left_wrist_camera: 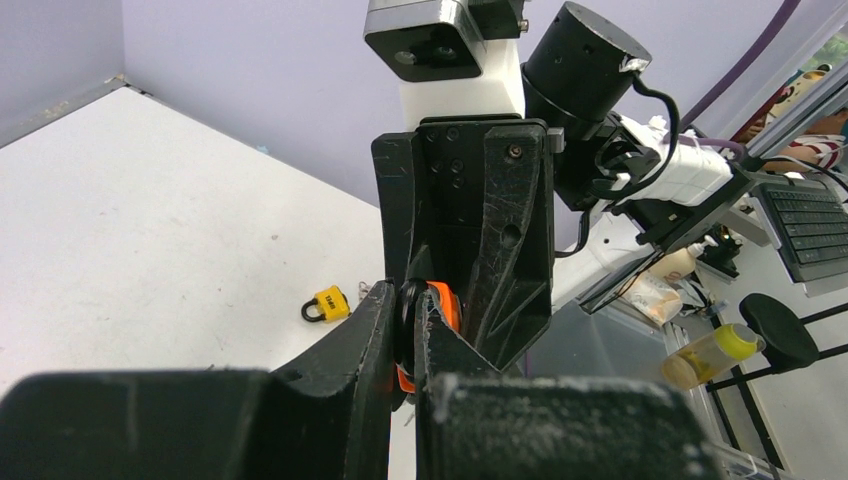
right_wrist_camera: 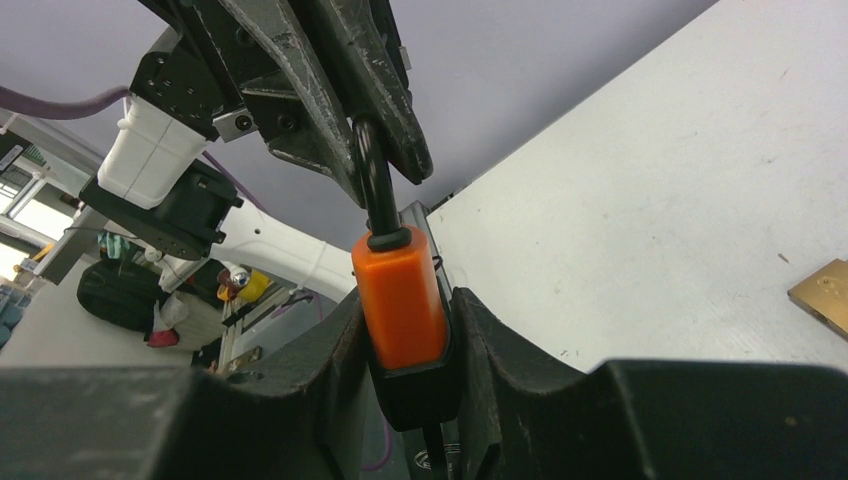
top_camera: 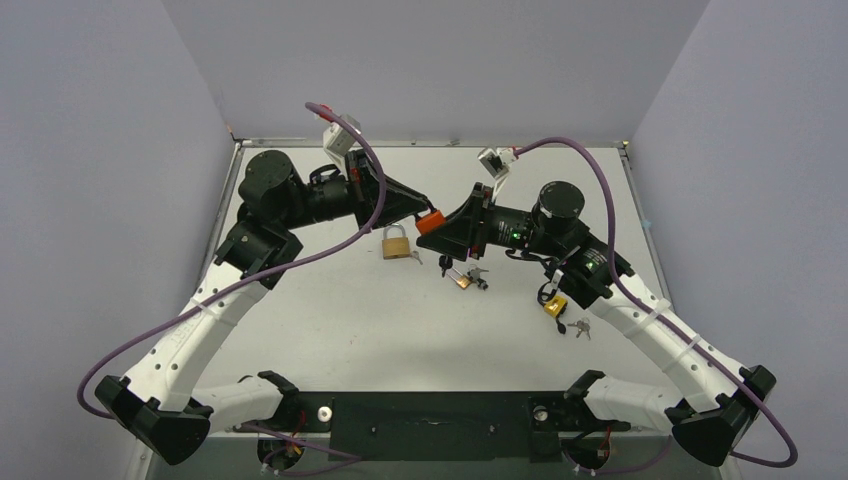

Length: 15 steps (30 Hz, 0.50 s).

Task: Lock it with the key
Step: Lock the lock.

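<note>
Left gripper point(left_wrist_camera: 412, 322), clenched on the black shackle point(right_wrist_camera: 368, 170) of the orange padlock point(right_wrist_camera: 398, 290), whose body your right gripper point(right_wrist_camera: 405, 330) grasps in mid-air above the table point(top_camera: 330, 320): watch that uneven pulling between the arms does not twist the lock free and drop it.

My white-and-black left arm point(top_camera: 195, 325) and right arm point(top_camera: 655, 325) both reach forward and bend inward, wrists roughly level, tips meeting in mid-air at centre. My left gripper point(top_camera: 428, 211) has its fingers pinched on the black shackle point(right_wrist_camera: 372, 185) of a small orange padlock point(right_wrist_camera: 398, 300). My right gripper point(top_camera: 447, 226) clamps the padlock's body.
</note>
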{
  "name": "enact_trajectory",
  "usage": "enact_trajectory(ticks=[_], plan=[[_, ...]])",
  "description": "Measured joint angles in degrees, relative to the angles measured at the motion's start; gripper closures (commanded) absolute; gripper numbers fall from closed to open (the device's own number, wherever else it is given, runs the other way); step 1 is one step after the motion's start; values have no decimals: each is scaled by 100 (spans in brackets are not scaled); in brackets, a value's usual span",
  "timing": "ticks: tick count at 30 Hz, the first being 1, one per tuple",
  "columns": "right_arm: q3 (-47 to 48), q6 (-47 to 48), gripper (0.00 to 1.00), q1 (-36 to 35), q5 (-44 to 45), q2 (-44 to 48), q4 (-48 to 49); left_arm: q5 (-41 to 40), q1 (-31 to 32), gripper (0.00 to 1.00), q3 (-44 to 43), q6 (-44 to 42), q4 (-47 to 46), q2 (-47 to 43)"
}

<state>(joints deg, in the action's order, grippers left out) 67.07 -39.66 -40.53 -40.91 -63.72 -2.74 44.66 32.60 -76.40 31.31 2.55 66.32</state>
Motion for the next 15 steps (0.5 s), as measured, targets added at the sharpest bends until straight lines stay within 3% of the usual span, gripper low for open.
enact_trajectory(ticks=[15], plan=[[2, -4, 100, 308, -413, -66, -166, -592, 214, 100, 162, -651, 457, -190]])
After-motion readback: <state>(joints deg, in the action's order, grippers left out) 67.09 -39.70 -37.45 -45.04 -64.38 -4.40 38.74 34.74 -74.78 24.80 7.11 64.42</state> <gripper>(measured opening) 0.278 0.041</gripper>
